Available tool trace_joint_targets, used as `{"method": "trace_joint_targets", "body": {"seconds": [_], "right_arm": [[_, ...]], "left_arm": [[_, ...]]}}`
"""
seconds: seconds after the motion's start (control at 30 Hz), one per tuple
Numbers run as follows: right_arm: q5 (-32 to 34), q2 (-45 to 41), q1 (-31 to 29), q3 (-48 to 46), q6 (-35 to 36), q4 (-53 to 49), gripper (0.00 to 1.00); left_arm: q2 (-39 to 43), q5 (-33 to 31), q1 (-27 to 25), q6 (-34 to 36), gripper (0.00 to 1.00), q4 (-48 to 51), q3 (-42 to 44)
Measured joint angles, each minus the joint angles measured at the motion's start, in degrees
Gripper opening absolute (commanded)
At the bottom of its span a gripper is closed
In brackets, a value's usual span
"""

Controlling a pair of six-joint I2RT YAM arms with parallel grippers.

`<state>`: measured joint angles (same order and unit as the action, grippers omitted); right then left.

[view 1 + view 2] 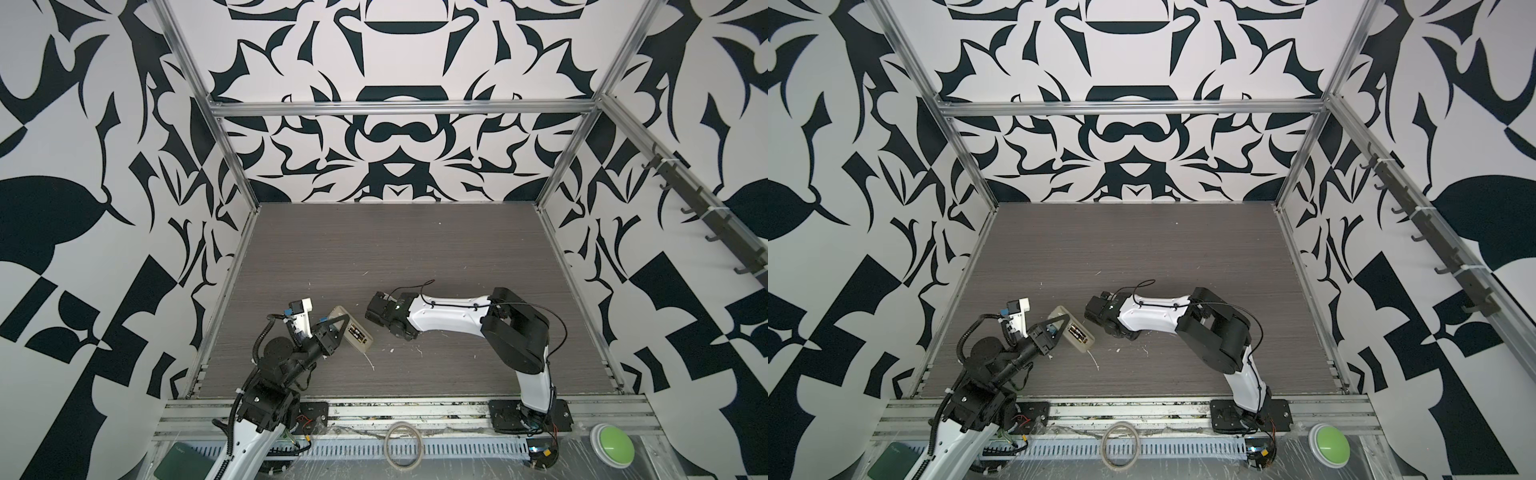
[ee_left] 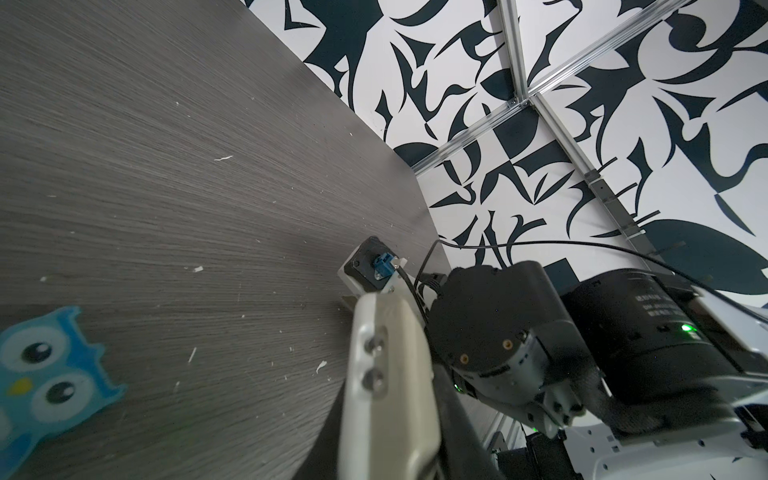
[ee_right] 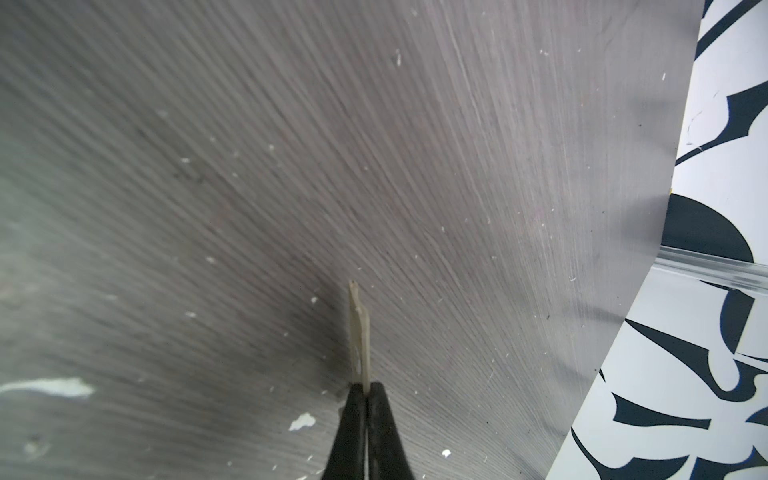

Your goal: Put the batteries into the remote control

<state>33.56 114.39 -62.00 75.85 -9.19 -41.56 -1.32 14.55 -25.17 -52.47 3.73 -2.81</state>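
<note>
In both top views the remote control (image 1: 352, 328) (image 1: 1071, 328) lies back up and slanted, left of the table's middle. My left gripper (image 1: 343, 328) is shut on it across its thickness. Two dark batteries (image 1: 356, 331) (image 1: 1076, 332) lie side by side in its open compartment. The left wrist view shows the remote control (image 2: 386, 374) edge-on between dark fingers. Just right of the remote, my right gripper (image 1: 371, 312) (image 3: 365, 388) is shut on a thin cream plastic piece (image 3: 360, 332), seen edge-on and low over the table.
A blue owl toy (image 2: 45, 374) lies on the grey table (image 1: 415, 249) near the left gripper. White scraps (image 3: 301, 420) dot the tabletop. At the front rail sit a tape ring (image 1: 403, 444), a green button (image 1: 611, 445) and a dark green pad (image 1: 183, 459).
</note>
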Motion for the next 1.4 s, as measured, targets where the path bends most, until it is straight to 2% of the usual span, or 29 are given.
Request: {"method": "trace_joint_targets", "body": {"seconds": [0.37, 0.47, 0.63, 0.8, 1.0, 1.2, 1.4], "right_arm": [[-7.3, -0.8, -0.9, -0.3, -3.0, 2.5, 0.45], [-9.7, -2.6, -0.7, -1.9, -3.3, 4.0, 0.49], [-15.4, -7.3, 1.1, -5.6, -4.0, 6.2, 0.52], [-22.7, -13.1, 6.3, -10.5, -4.2, 9.4, 0.53], [-29.9, -15.0, 10.2, -13.0, -3.5, 12.1, 0.54], [-33.4, -14.8, 11.4, -13.2, -1.8, 13.2, 0.55], [-33.9, -13.3, 12.9, -13.2, -0.9, 13.2, 0.55]], "left_arm": [[0.1, 0.1, 0.0, 1.3, 0.00, 3.8, -1.4], [0.1, 0.2, 0.0, 1.5, 0.00, 4.6, -1.6], [0.1, 0.3, 0.0, 1.5, 0.00, 4.7, -1.7], [0.1, 0.9, 0.0, 1.5, 0.00, 4.9, -1.7], [0.1, 1.5, 0.0, 1.5, 0.00, 4.8, -1.7], [0.1, 2.1, 0.0, 1.5, 0.00, 4.8, -1.7], [0.1, 2.3, 0.0, 1.5, 0.00, 4.8, -1.7]]}}
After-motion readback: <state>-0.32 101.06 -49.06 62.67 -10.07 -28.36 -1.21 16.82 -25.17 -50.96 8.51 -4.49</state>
